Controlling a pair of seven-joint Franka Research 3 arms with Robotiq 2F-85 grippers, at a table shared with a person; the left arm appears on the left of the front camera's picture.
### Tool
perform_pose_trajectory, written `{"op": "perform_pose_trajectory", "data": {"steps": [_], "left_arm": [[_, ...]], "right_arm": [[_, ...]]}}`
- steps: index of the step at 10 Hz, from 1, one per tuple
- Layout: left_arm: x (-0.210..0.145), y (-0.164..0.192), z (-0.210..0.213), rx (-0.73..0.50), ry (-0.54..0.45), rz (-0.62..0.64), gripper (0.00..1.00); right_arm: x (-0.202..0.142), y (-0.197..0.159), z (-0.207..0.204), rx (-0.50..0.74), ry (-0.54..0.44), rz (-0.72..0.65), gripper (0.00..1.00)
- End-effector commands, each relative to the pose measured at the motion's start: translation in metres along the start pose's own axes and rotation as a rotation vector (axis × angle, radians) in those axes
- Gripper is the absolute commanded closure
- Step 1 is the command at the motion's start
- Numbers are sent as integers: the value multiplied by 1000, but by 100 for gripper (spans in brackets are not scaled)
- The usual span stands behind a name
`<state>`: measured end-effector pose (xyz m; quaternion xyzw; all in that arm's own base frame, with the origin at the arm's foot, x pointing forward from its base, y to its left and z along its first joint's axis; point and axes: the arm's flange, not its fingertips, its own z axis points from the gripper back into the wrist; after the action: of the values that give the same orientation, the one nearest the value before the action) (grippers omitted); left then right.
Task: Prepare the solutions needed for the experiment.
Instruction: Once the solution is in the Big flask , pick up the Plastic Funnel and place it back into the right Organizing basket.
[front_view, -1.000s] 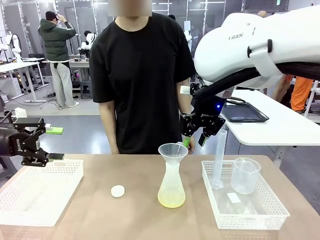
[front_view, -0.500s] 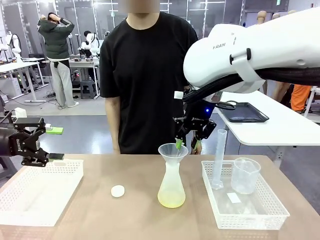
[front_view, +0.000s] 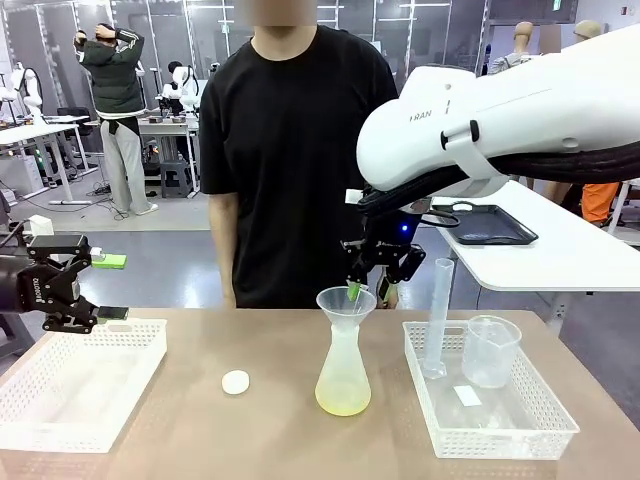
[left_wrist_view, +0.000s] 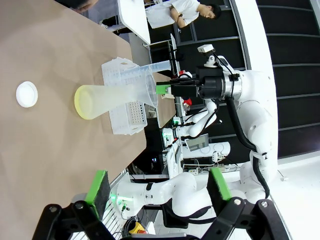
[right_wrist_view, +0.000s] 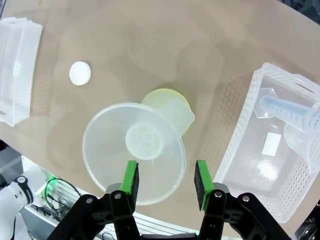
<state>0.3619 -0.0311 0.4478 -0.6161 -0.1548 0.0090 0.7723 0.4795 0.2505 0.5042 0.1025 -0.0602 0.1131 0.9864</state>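
Front view: the solutions (front_view: 342, 403), a shallow pale yellow layer, lie in the bottom of the conical flask (front_view: 343, 360), which stands mid-table with a funnel (front_view: 346, 301) in its neck, between the white cap (front_view: 235, 382) and the right basket (front_view: 500, 440). The right gripper (front_view: 372, 288) hangs just above the funnel's rim, its jaws partway apart and holding nothing; in the right wrist view its green pads (right_wrist_view: 131, 177) stand apart over that rim. The left gripper (front_view: 112, 287) hovers at the far corner of the left basket (front_view: 80, 400), spread wide and empty.
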Motion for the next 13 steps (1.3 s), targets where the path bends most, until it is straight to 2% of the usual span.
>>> {"op": "perform_pose_trajectory", "data": {"steps": [1, 6, 9, 10, 11, 13], "left_arm": [[0, -3, -3, -31, -14, 4, 0], [0, -3, -3, -31, -14, 4, 0], [0, -3, -3, -31, -14, 4, 0], [0, -3, -3, -31, -14, 4, 0], [0, -3, -3, -31, -14, 4, 0], [0, -3, -3, -31, -14, 4, 0]], "right_arm": [[13, 7, -9, -11, 4, -36, 42], [26, -4, -26, 29, 35, -64, 42], [25, -10, -29, 67, 67, -70, 72], [25, -11, -30, 70, 77, -72, 78], [25, -12, -31, 72, 82, -78, 90], [25, -15, -33, 78, 88, -87, 100]]}}
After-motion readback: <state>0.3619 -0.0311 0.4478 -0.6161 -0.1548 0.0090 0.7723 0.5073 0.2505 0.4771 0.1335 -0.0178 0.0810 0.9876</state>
